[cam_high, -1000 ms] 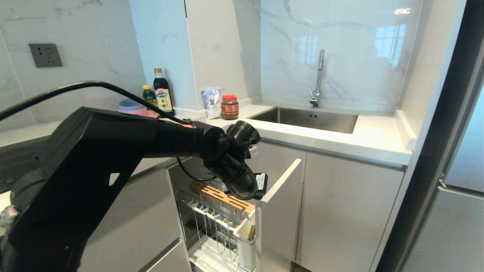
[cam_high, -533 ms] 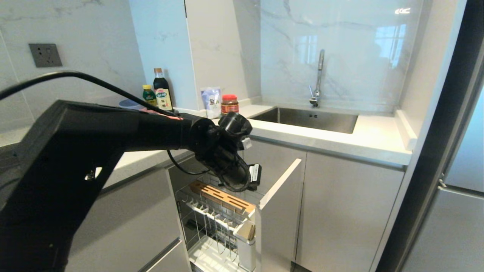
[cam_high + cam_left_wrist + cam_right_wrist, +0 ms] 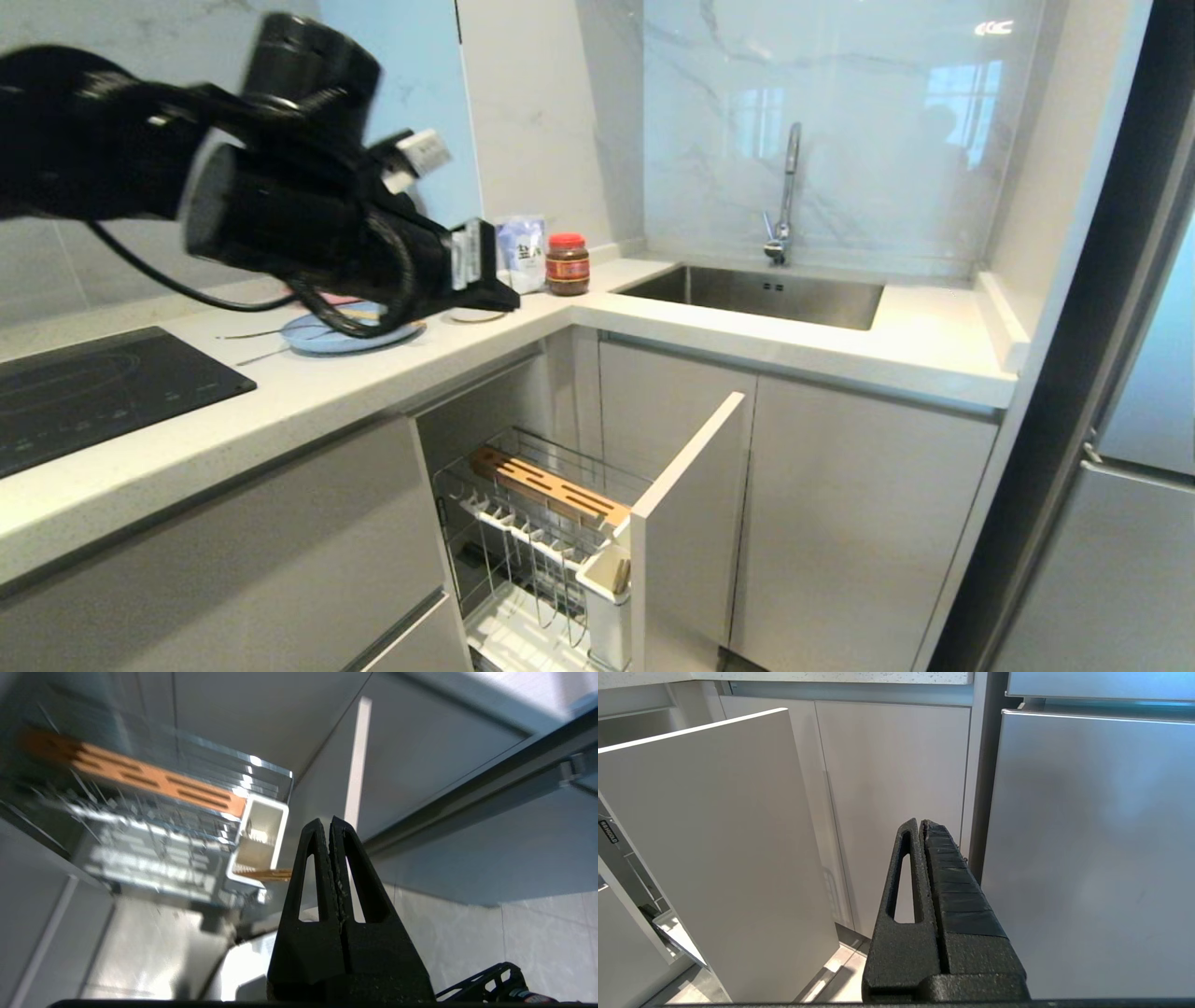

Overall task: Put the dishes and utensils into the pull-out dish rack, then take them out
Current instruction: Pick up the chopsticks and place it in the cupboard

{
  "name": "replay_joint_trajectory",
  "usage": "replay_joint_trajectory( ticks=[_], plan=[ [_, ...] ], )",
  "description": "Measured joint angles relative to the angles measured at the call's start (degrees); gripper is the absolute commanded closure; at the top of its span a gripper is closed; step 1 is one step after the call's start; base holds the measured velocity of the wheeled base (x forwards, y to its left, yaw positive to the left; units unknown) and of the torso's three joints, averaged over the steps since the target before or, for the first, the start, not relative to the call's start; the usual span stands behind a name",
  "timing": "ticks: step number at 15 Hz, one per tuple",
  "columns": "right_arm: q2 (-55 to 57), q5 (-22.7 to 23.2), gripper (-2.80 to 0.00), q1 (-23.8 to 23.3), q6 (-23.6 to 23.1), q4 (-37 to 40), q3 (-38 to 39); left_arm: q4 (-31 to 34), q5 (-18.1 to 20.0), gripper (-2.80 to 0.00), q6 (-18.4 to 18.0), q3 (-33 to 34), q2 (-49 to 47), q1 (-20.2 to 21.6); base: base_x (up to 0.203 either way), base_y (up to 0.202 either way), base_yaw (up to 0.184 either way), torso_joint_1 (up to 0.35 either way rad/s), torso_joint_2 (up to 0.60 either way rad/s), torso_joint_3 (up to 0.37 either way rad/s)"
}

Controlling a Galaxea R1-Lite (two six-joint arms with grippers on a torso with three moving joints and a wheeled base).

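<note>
Chrome wire of the pull-out dish rack [image 3: 537, 523] lies nearest and lowest in the head view, drawn out of the cabinet run with its tall pale front panel [image 3: 686, 532] on the right. A slotted wooden strip [image 3: 546, 485] runs along the rack's upper edge, upright prongs stand below it, and a white utensil cup [image 3: 607, 597] sits at the near corner against the panel, with chopsticks [image 3: 271, 874] showing at its mouth in the left wrist view. The prongs hold no plate or bowl.

Above the rack, the pale speckled table [image 3: 308, 392] bends round a corner. A dark cooktop [image 3: 93, 392] is set into it on the left. Farther back lies the light-blue plate [image 3: 327, 336], flat on the table, with thin cutlery [image 3: 252, 355] beside it. The left gripper [image 3: 499, 301] hangs above the table's edge near the plate, well clear of the rack, its fingers [image 3: 327, 858] pressed together on nothing.

Beyond it stand a pouch [image 3: 523, 252] and a red-lidded jar [image 3: 567, 264] by the wall, then a steel sink [image 3: 756, 294] with a tap [image 3: 784, 191] under marble walling. Open table lies right of the sink, ending at a dark upright edge.

The right gripper [image 3: 924, 833] hangs low before the cabinet doors, its fingers closed and empty.
</note>
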State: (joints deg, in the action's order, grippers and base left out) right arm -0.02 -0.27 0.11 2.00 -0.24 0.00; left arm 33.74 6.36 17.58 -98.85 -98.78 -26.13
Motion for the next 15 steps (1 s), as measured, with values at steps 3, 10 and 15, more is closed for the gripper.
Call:
replay_joint_trajectory(
  ticks=[3,10,15],
  plan=[
    [0.00,0.02,0.00,0.00,-0.05,0.00,0.00,-0.12,0.96,0.00,-5.76,4.25,14.83,4.90,0.000,0.000,0.000,0.000,0.00,0.000],
    [0.00,0.00,0.00,0.02,-0.05,0.02,0.00,-0.11,6.94,0.00,-19.70,20.96,54.23,27.17,0.000,0.000,0.000,0.000,0.00,0.000],
    [0.00,0.00,0.00,0.02,-0.02,0.00,0.00,-13.60,-2.66,0.00,-25.48,53.16,76.17,30.48,0.000,0.000,0.000,0.000,0.00,0.000]
  ],
)
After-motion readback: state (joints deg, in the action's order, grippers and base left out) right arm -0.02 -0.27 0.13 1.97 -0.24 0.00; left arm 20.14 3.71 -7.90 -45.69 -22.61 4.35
